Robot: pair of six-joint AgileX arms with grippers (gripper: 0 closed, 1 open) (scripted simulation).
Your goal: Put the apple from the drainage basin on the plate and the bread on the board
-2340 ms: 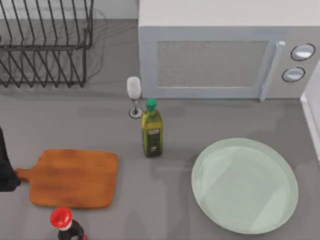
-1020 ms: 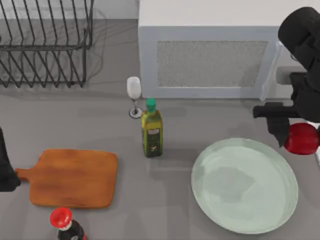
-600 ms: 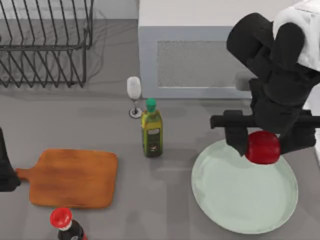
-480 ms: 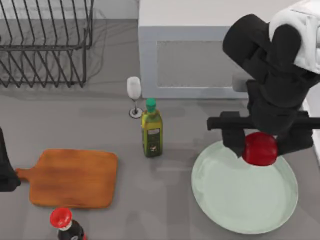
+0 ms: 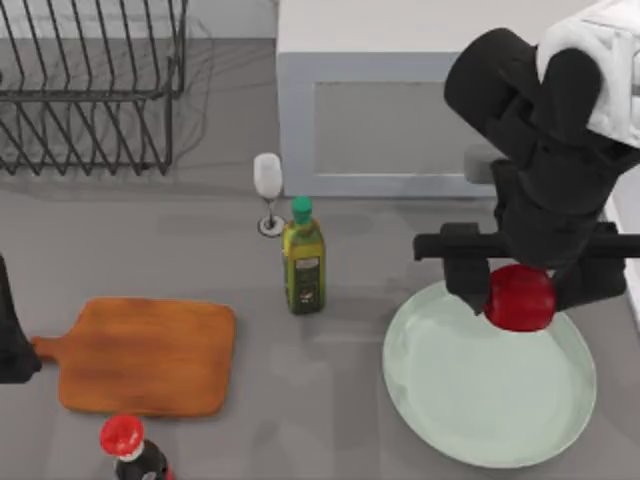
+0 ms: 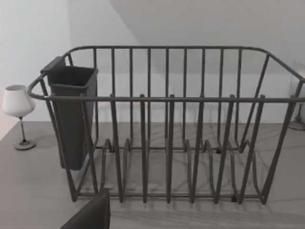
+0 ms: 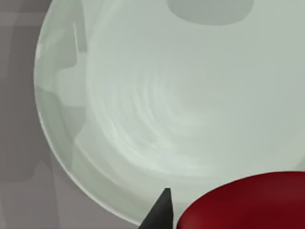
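one apple (image 5: pixel 520 297), one plate (image 5: pixel 470 410), right gripper (image 5: pixel 520 285)

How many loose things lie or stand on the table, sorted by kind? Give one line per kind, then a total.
Bottles: 2, the green-capped oil bottle and the red-capped dark bottle
Wine glasses: 2
Plate: 1
Board: 1
Apple: 1, held in the right hand over the plate
Total: 7
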